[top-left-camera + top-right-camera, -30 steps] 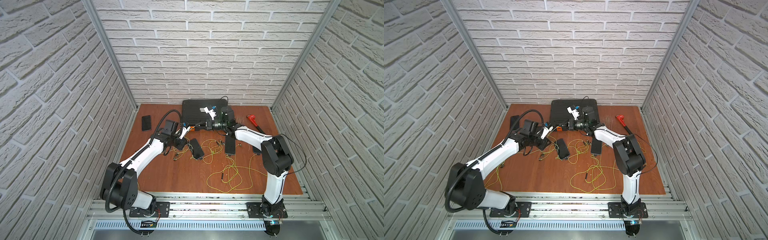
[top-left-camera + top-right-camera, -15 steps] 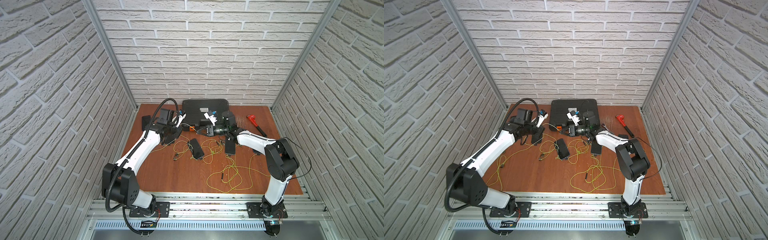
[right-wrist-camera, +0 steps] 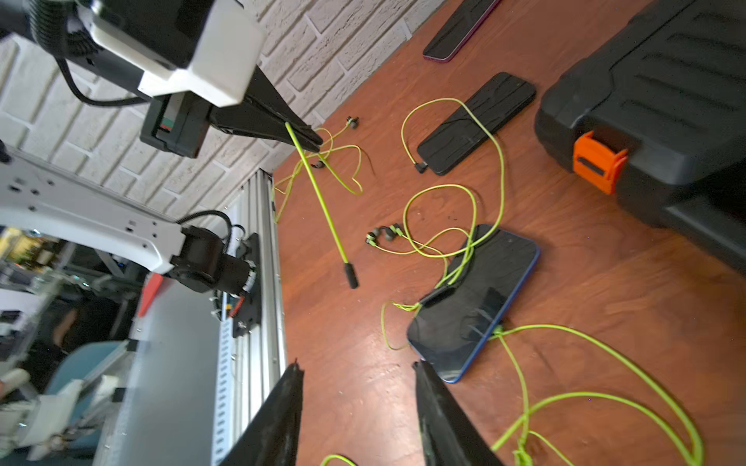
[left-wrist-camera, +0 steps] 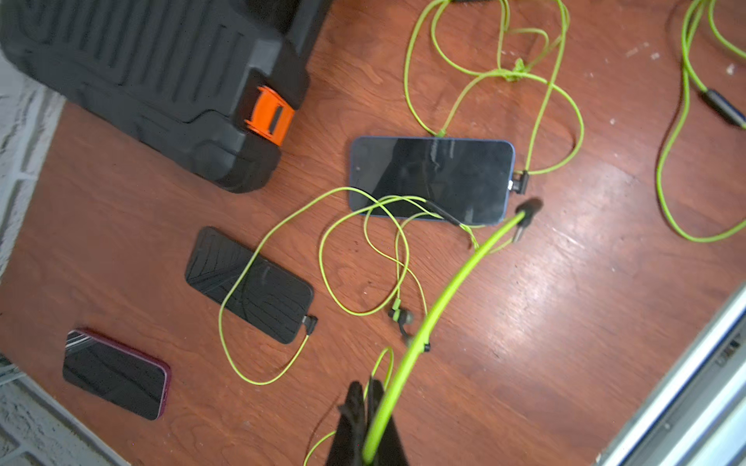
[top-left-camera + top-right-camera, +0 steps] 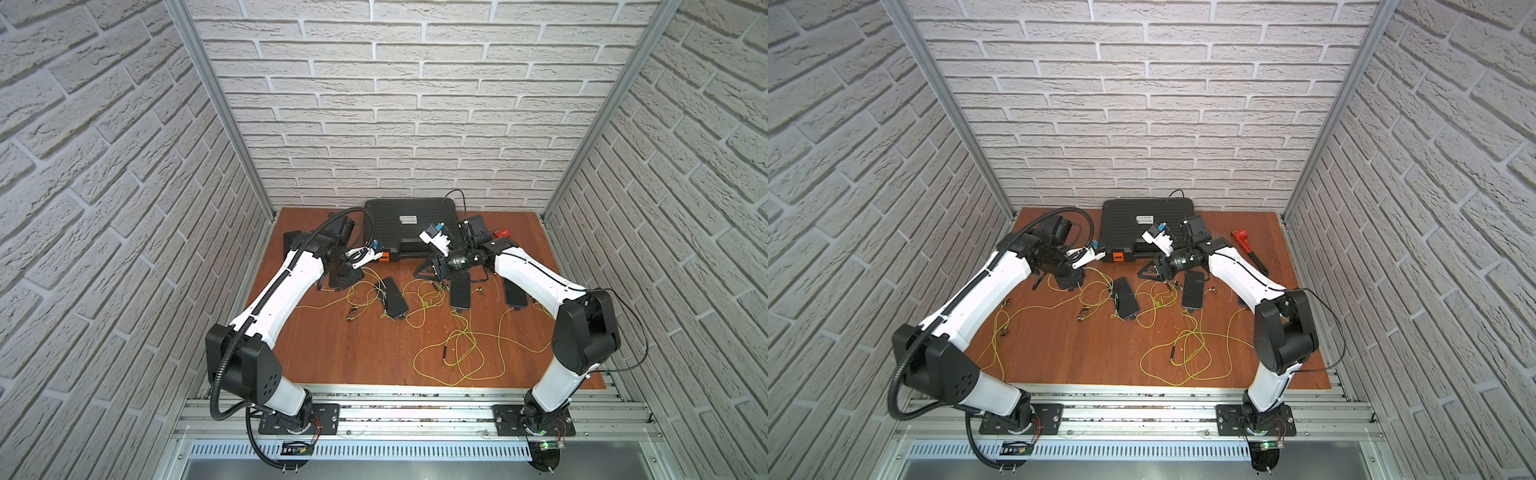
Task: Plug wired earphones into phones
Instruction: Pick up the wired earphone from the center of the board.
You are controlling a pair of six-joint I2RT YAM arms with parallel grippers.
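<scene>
a: left gripper (image 4: 365, 389) clamped on an earphone cord (image 4: 444, 306), plug (image 4: 524, 214) dangling; right gripper (image 3: 357, 367) part open, empty
b: purple-edged phone (image 4: 115, 373), no cord in it, lies far left of that gripper; left arm (image 5: 286, 286) nearer

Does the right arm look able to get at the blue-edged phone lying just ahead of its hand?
Probably yes. The right hand is open and empty, and the blue-edged phone lies flat close ahead. Only thin earphone cords drape over it and might snag.
</scene>
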